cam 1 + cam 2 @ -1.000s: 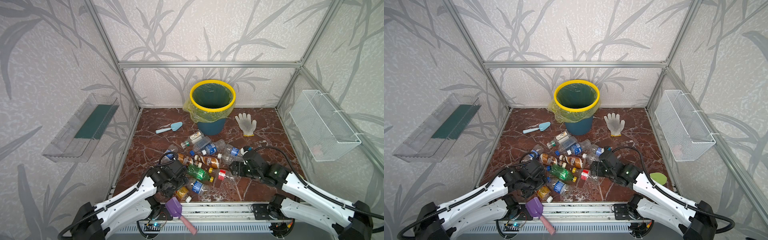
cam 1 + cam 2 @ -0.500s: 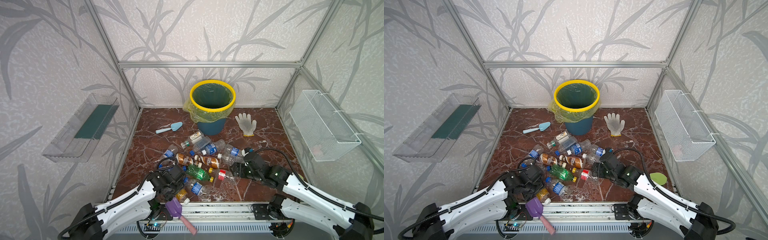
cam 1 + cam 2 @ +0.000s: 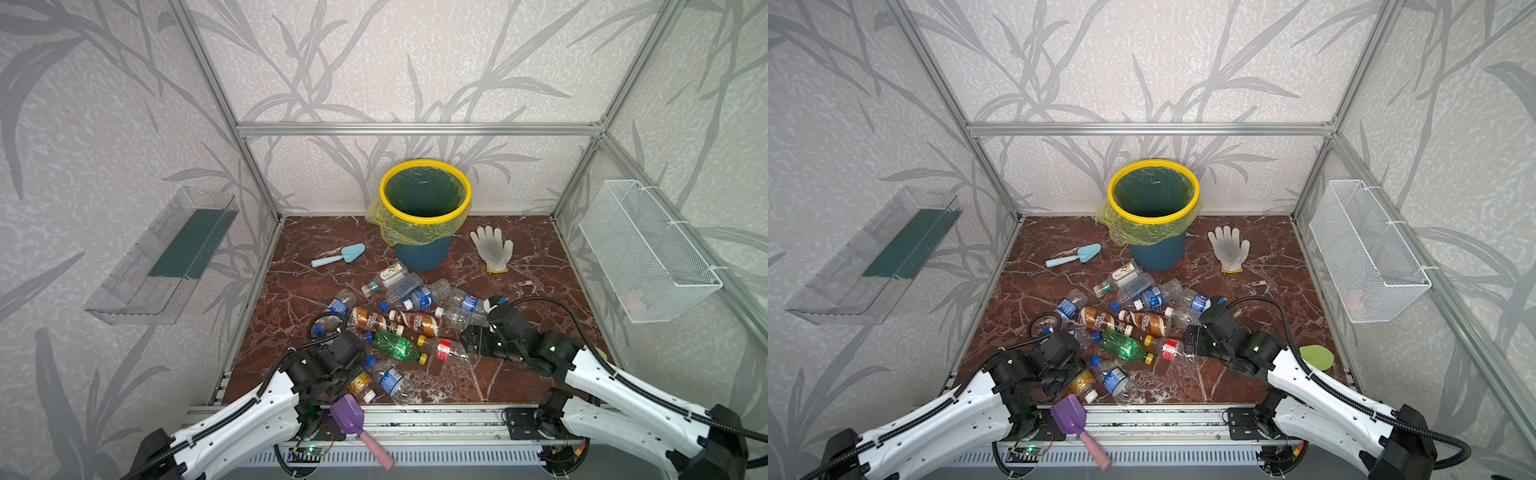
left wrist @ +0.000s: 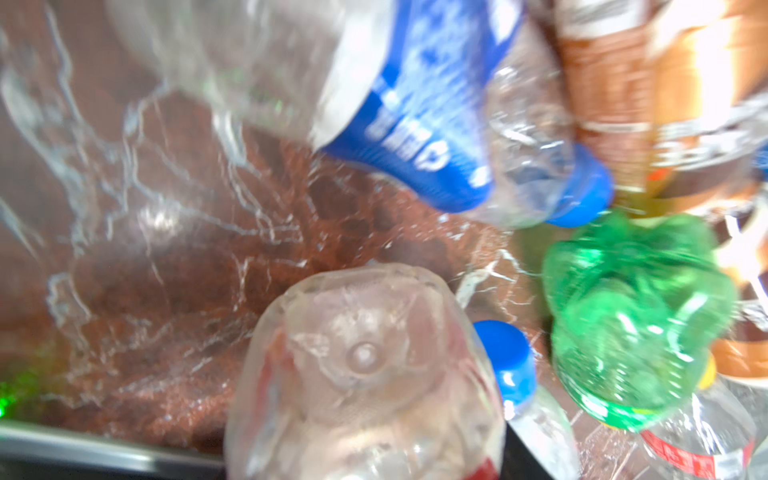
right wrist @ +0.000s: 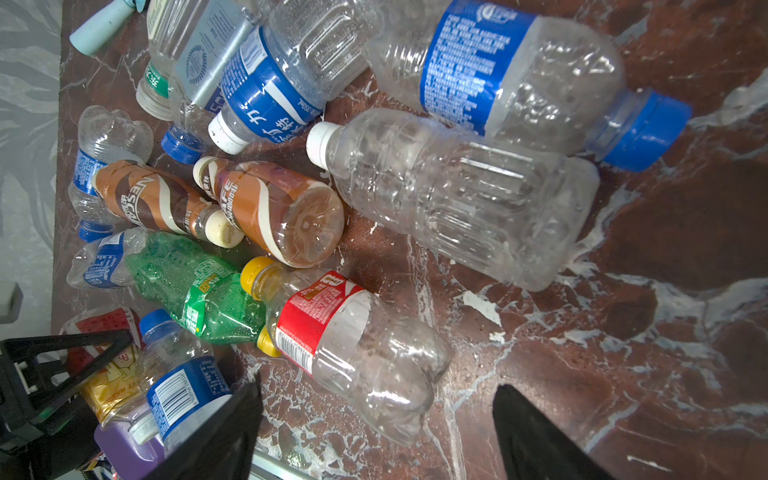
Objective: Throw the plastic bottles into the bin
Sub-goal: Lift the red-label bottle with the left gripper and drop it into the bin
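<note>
Left hand (image 3: 347,380) at yellow-red bottle (image 3: 360,382), pile's lower left; grip cannot be told.
Right hand (image 5: 378,388) wide open, empty; red-label bottle (image 5: 320,320) just ahead, axis diagonal. Bin (image 3: 422,255) upper centre, well apart.

Both top views are looking down steeply from high at the front, facing the back wall, sharing the whole tabletop (image 3: 536,266) and bin (image 3: 1156,253); the left wrist camera is hovering very close over the plastic bottles (image 4: 415,124), blurring; the right wrist camera is viewing the same heap from farther off.
</note>
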